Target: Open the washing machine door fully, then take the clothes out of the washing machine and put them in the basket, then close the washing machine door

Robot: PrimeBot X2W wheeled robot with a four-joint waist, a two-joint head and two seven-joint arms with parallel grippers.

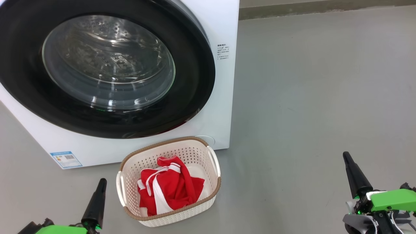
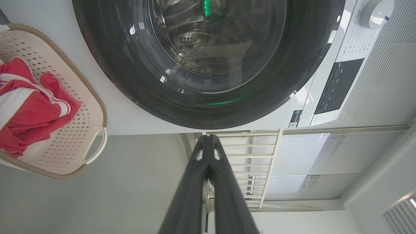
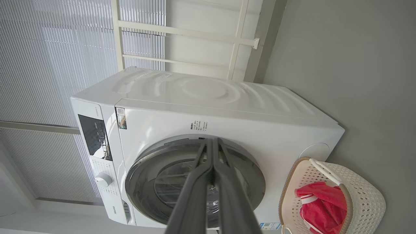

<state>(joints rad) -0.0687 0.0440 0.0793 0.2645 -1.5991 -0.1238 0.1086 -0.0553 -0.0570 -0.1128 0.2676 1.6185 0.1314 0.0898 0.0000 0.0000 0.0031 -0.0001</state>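
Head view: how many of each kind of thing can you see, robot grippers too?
Washer: 1
Basket: 1
Red clothes: 1
Grippers: 2 (left gripper, right gripper)
Total: 5

White washing machine (image 1: 224, 97), washing machine door (image 1: 195, 81) closed; basket (image 1: 162, 147) in front holding red clothes (image 1: 172, 188); left gripper (image 1: 102, 181), right gripper (image 1: 346, 155) both pinched together, empty.
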